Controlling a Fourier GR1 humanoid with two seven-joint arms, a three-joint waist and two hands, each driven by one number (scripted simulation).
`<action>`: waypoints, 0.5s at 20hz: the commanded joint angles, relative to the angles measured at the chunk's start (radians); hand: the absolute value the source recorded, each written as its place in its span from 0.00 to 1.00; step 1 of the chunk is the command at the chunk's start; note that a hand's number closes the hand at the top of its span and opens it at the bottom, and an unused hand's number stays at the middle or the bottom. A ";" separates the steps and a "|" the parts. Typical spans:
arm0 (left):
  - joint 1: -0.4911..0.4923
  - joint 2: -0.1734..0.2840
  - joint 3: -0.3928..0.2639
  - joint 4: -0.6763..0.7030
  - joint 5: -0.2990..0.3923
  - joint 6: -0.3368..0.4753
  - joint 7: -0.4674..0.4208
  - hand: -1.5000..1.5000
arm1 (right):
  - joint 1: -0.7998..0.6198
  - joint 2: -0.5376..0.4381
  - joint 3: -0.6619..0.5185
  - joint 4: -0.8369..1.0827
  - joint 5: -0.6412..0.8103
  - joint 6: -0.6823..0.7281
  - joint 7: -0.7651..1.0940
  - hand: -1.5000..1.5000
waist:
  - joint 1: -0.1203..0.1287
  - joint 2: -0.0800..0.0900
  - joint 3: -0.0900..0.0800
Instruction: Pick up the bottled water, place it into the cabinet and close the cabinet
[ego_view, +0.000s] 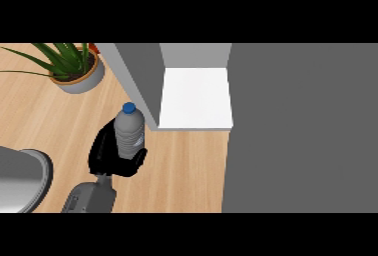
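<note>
The left robot hand (112, 152) is curled round the bottled water (130, 129), holding it upright over the wooden counter (184, 170). Just right of and beyond the robot hand stands the open cabinet (196, 97), its white shelf apparently bare. A potted plant (74, 67) sits farther beyond, leftward.
</note>
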 joint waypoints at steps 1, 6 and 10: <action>-0.054 -0.004 -0.144 -0.022 -0.017 0.178 -0.046 1.00 | 0.031 -0.009 0.030 0.007 0.022 0.011 -0.037 0.00 | -0.008 0.001 0.000; -0.180 -0.004 -0.182 -0.050 -0.037 0.336 0.040 1.00 | -0.019 -0.011 -0.029 0.046 -0.029 0.008 -0.044 0.00 | -0.007 0.002 0.000; -0.362 -0.004 -0.152 0.098 -0.023 0.372 0.052 1.00 | -0.024 -0.009 -0.013 0.082 -0.021 0.007 -0.052 0.00 | -0.014 0.005 0.000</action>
